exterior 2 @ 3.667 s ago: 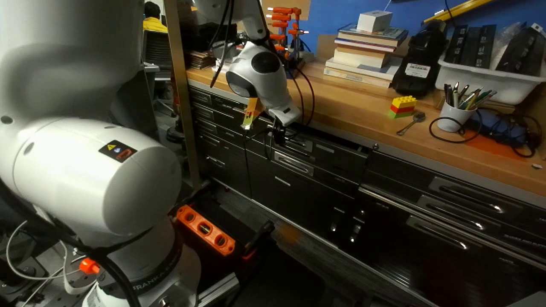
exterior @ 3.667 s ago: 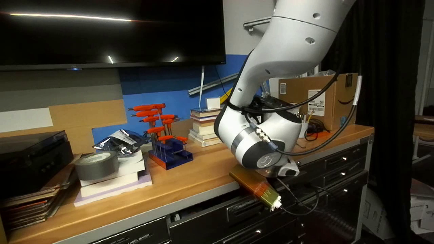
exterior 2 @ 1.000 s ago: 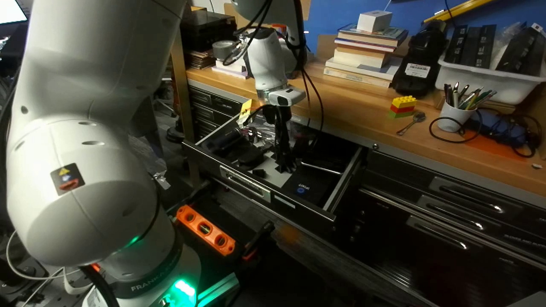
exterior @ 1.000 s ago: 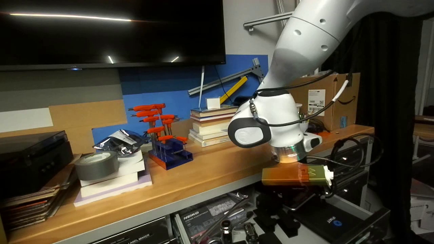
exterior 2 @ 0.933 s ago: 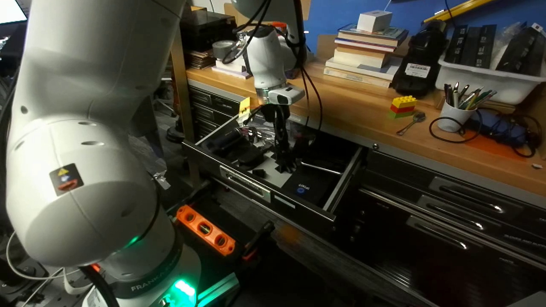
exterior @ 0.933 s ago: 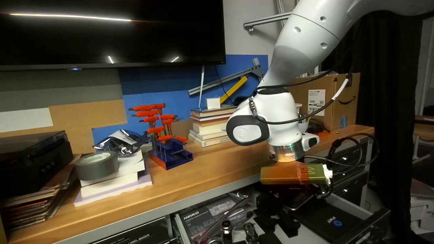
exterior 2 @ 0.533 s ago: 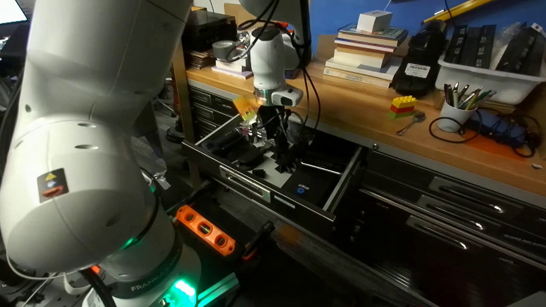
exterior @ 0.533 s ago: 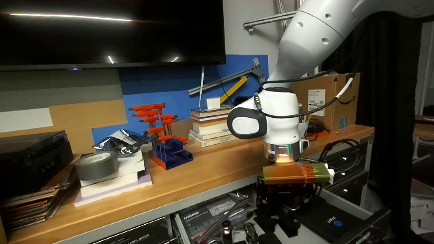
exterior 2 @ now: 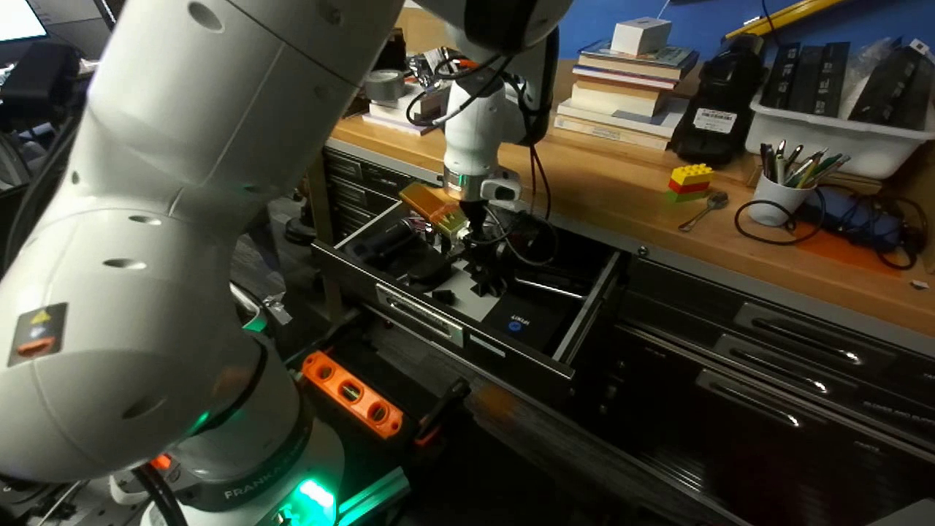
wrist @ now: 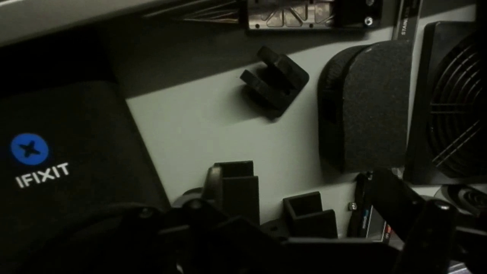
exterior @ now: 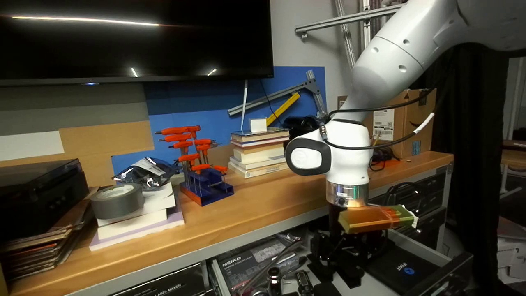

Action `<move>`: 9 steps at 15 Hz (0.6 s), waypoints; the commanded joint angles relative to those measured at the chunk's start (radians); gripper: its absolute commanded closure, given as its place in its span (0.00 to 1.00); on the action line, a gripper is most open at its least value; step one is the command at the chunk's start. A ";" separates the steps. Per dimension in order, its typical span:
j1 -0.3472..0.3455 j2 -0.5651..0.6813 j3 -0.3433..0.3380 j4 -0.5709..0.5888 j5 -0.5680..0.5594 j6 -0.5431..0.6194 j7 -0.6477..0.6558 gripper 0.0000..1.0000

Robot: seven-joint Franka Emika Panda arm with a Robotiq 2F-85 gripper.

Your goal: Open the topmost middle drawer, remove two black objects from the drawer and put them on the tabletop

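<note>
In an exterior view, the drawer is extended from below the tabletop; in it, a NEIKO box is laid left and an IFIXIT case right. On the tabletop, a hex-key stand is placed between a book stack, right, and a pile, left, topped by a tape roll.

In an exterior view the white arm slants down from the upper right to a wrist that stands upright. A shiny metal ring rounds its lower end, and below that the black gripper points downward. In an exterior view the base is near and to the left, a green light glowing on it, with the wrist at the arm's far end. In the wrist view the two fingers are spread well apart, their tips too dark to make out.
</note>
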 commanded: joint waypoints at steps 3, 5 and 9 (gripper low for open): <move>-0.025 0.054 -0.004 0.053 0.013 0.025 -0.150 0.00; -0.018 0.058 -0.018 0.063 0.013 0.016 -0.165 0.00; 0.021 0.050 -0.068 0.075 -0.004 0.000 -0.147 0.00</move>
